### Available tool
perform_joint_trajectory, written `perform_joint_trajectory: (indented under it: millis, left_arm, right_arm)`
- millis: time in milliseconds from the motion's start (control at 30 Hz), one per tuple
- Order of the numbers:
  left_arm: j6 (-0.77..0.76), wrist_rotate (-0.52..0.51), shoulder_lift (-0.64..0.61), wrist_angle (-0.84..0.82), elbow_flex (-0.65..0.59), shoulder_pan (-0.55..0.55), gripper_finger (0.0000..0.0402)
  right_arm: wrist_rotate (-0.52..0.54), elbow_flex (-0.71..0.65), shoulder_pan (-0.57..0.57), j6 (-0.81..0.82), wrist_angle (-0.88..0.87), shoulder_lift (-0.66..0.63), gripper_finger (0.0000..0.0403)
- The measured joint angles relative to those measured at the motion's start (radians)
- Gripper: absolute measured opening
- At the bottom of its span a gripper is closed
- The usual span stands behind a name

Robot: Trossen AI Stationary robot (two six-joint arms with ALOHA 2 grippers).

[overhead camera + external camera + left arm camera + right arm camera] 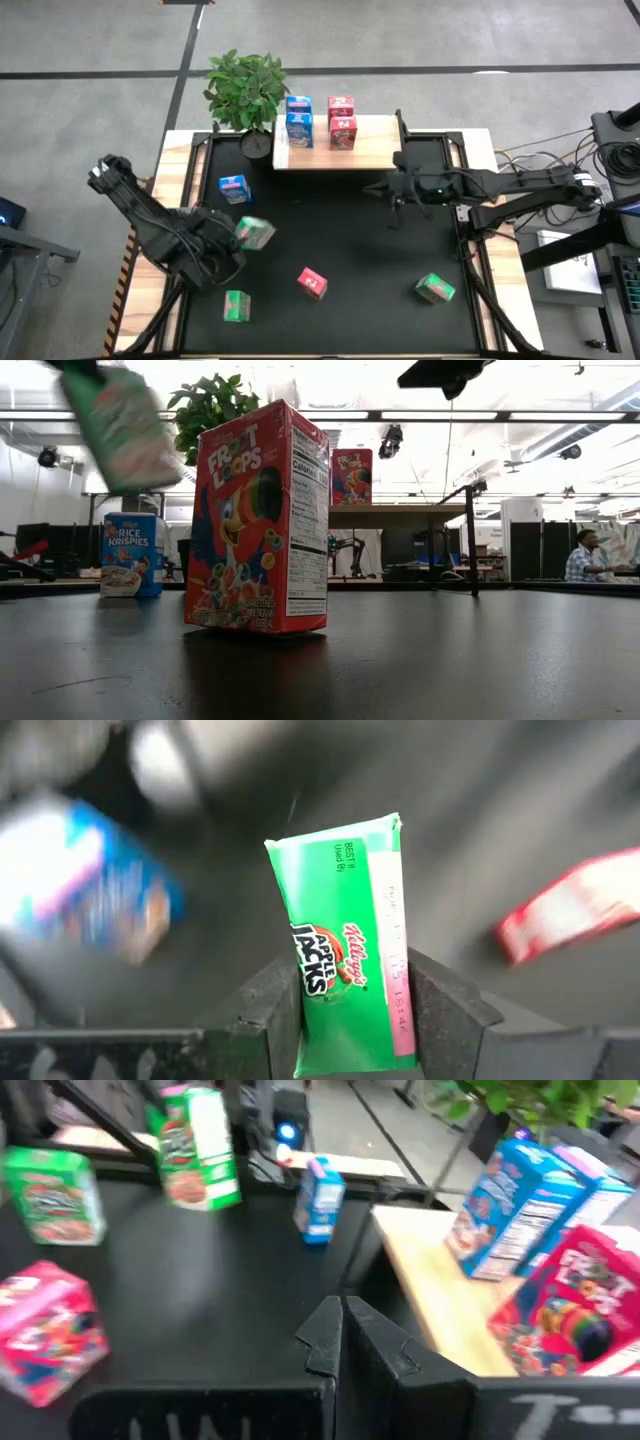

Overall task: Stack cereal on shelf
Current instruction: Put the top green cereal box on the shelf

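Observation:
My left gripper (pixel 240 238) is shut on a green cereal carton (pixel 255 232), which shows tilted and blurred high up in the low view (pixel 125 425). The light-wood shelf (pixel 375 150) at the far side carries two blue cartons (pixel 298 125) and two red ones (pixel 342 125), standing on their bases. On the mat stand a blue carton (pixel 233 188), a red one (pixel 312 283) and two green ones (pixel 237 306) (pixel 435 289). My right gripper (pixel 395 192) hangs shut with nothing in it, near the shelf's right end. My left gripper pinches the green carton between its two fingers (pixel 265 1015), which press on two opposite faces near one end (pixel 312 1020). A narrow printed side faces the wrist camera. The fingers come slanting down from the table's left. The carton juts past the fingertips, tilted and clear of the mat.
A potted plant (pixel 245 90) stands at the shelf's left end. Wooden rails (pixel 190 170) border the black mat (pixel 360 250). Bare mat lies between the red carton and the shelf. A person sits in the room far behind the table (pixel 585 555).

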Motion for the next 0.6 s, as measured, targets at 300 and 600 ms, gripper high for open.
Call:
perform_joint_trajectory:
  millis: [300,600]
  left_arm:
    - [0.698,-0.148,0.0,0.294,0.066,0.122,0.0136]
    - [1.286,-0.129,0.0,0.878,-0.076,0.276,0.0135]
  right_arm:
    - [-0.04,-0.137,0.045,0.081,0.141,-0.033,0.0009]
    - [-0.04,-0.257,0.065,0.078,0.361,-0.046,0.0009]
